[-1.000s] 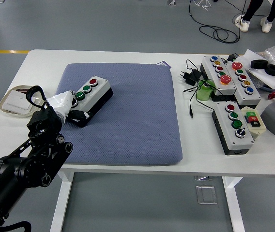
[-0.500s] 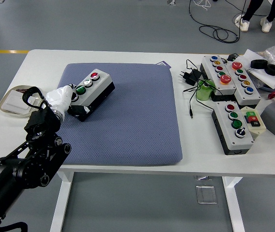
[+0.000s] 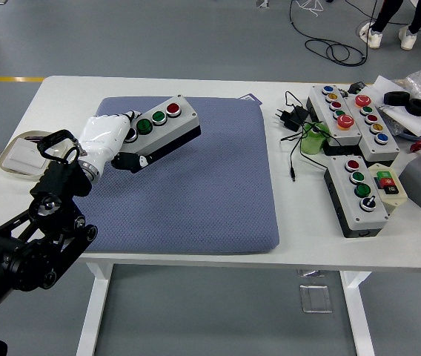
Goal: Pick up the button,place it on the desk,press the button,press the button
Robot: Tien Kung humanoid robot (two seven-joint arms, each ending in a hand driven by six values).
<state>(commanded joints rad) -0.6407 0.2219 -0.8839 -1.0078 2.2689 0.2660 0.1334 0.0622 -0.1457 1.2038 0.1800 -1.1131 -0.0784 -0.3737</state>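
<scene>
A grey workshop floor with a loose black cable runs behind a white table [image 3: 196,85], and most of the table's left half is covered by a blue-grey padded mat [image 3: 196,178]. Over the mat's ten o'clock corner the left hand [image 3: 110,139], white-shelled at the end of a black arm that enters from the seven o'clock corner, has its fingers clamped on the near end of a four-button control box [image 3: 158,127]. The box looks lifted clear of the mat and tilted, its far end toward two o'clock, with a red, two green and a fourth button on its pale top face and a black base below. It reads as a rigid plastic enclosure, probably fairly light but long enough that holding it by one end lets the free end sag or twist; a grip across the narrow sides, nearer the middle, would seem steadier, and the smooth casing could slip. The right hand is not in view. At three o'clock lie other button boxes [image 3: 359,193], a larger panel [image 3: 344,111] and a black power adapter [image 3: 290,116], well apart from the held box. A shallow tray [image 3: 18,159] sits at nine o'clock beside the arm. The setting-down on the desk and both presses look still to come.
</scene>
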